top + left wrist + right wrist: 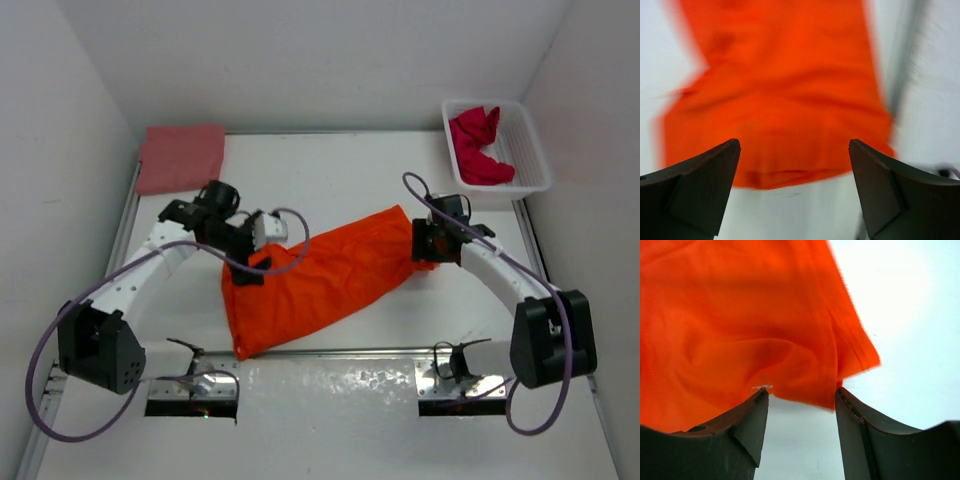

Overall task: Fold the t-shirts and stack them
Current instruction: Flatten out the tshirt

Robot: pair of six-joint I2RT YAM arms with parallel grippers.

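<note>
The bright orange t-shirt [320, 275] lies as a long diagonal band across the middle of the table. My left gripper [252, 262] stands at its left end, jaws wide open, with the shirt's hem [785, 177] just beyond the fingertips [727, 155] and nothing between them. My right gripper [422, 250] is at the shirt's upper right corner, open; the cloth's edge [805, 390] hangs right at its fingertips [760, 400] without being clamped. The salmon-pink t-shirt [180, 157] lies folded at the back left. The crimson t-shirt [478, 148] is crumpled inside the basket.
A white mesh basket [500, 188] stands at the back right corner. White walls close in the table [330, 170] on three sides. Both arm bases and their purple cables sit along the near edge.
</note>
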